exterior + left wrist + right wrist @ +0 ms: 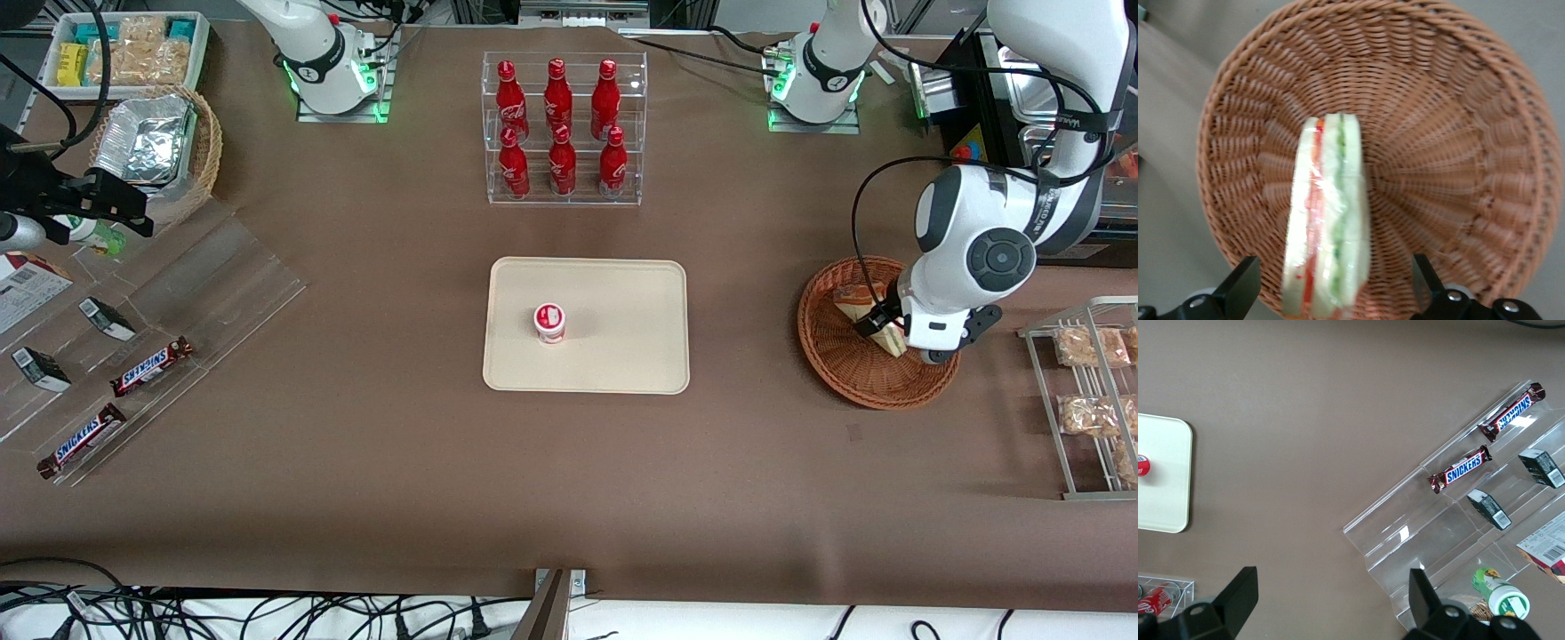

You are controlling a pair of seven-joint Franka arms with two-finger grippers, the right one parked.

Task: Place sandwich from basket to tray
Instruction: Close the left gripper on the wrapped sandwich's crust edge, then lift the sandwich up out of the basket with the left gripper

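On the brown table, toward the working arm's end, the basket (876,356) is lying with the sandwich (1328,220) inside it, so the transfer is not yet made. The tray (587,324) is sitting at the table's middle, well apart from the basket, and is carrying only a small red-lidded cup (549,322); by this evidence the grasp, the lift, the carry and the release are all remaining. The gripper (885,327) is hanging low over the basket, directly above the sandwich. In the wrist view the wedge is standing on edge, its green and red filling layers showing through the clear wrap, and the two fingers (1238,290) are straddling it with a gap on each side; the jaws are thus spread wide and are grasping nothing. One end of the wedge (855,300) is appearing in the basket just beside the gripper, farther from the front camera. The left arm is reaching down from its elbow, with the wrist pointing steeply at the basket floor. Farthest from the camera, a clear rack of red bottles (562,124) is standing.
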